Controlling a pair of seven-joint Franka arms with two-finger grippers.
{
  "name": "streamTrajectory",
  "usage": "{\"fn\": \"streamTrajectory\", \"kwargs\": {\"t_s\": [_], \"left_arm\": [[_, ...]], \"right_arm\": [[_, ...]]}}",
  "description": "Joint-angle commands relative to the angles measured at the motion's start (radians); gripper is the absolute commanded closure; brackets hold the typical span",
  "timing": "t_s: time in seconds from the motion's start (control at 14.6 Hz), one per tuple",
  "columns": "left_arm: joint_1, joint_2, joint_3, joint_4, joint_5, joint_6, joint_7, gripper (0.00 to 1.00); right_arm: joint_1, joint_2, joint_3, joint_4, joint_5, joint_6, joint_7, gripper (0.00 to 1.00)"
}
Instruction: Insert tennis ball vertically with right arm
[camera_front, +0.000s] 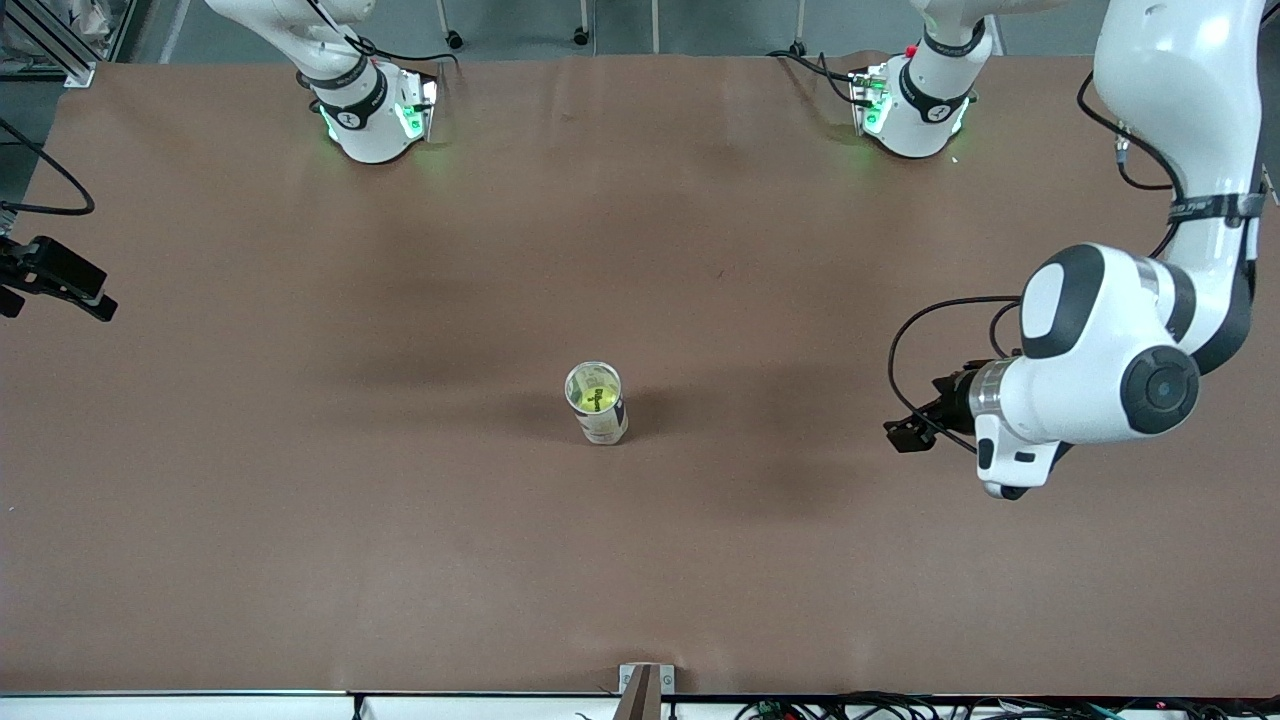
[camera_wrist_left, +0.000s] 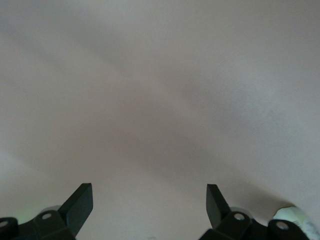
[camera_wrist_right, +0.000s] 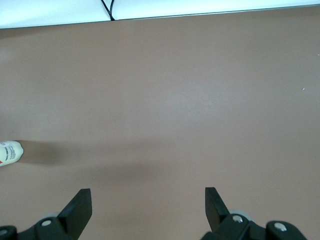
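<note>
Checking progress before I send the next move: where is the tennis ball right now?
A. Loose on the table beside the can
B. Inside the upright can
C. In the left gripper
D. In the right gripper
B. The front view shows the yellow tennis ball down inside the upright can, while the left gripper and right gripper are both open and empty.

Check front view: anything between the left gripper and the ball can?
Nothing. In the front view only bare brown table lies between the open left gripper and the upright can holding the tennis ball.
</note>
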Motion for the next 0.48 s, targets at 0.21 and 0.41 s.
{"fn": "streamTrajectory", "kwargs": {"t_s": [0.21, 0.41], "left_arm": [[0.011, -0.129, 0.032, -0.009, 0.019, -0.083, 0.307, 0.0], [-0.03, -0.201, 0.103, -0.009, 0.011, -0.189, 0.543, 0.0]], "right_arm": [[-0.011, 0.009, 0.007, 0.017, -0.001, -0.003, -0.004, 0.0], [-0.011, 0.009, 0.007, 0.017, 0.001, -0.003, -0.002, 0.0]]}}
